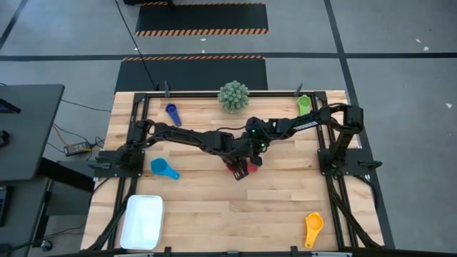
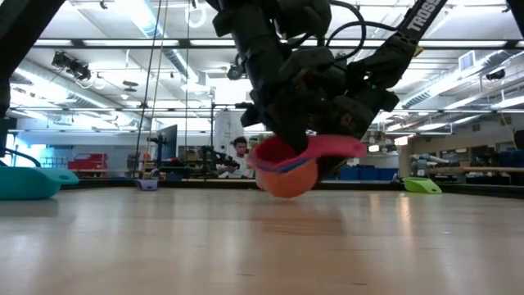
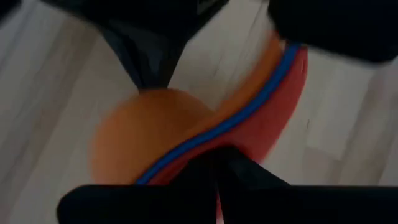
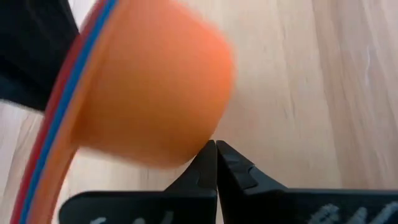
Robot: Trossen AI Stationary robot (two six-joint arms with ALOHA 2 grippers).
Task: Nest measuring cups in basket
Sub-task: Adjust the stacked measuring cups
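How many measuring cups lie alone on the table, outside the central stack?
4: dark blue cup back left, light blue cup left, green cup back right, yellow cup front right. The stack may hide more.

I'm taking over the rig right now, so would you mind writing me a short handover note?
Left hand: shut, at the red and orange cup stack mid-table, which sits lifted off the wood.
Right hand: shut, right beside the stack; whether it grips is unclear.
Loose: light blue cup, dark blue cup, green cup, yellow cup.
White basket: front left, holding no cups.
Done: a few cups nested.
Left: nest the rest, put all in the basket.
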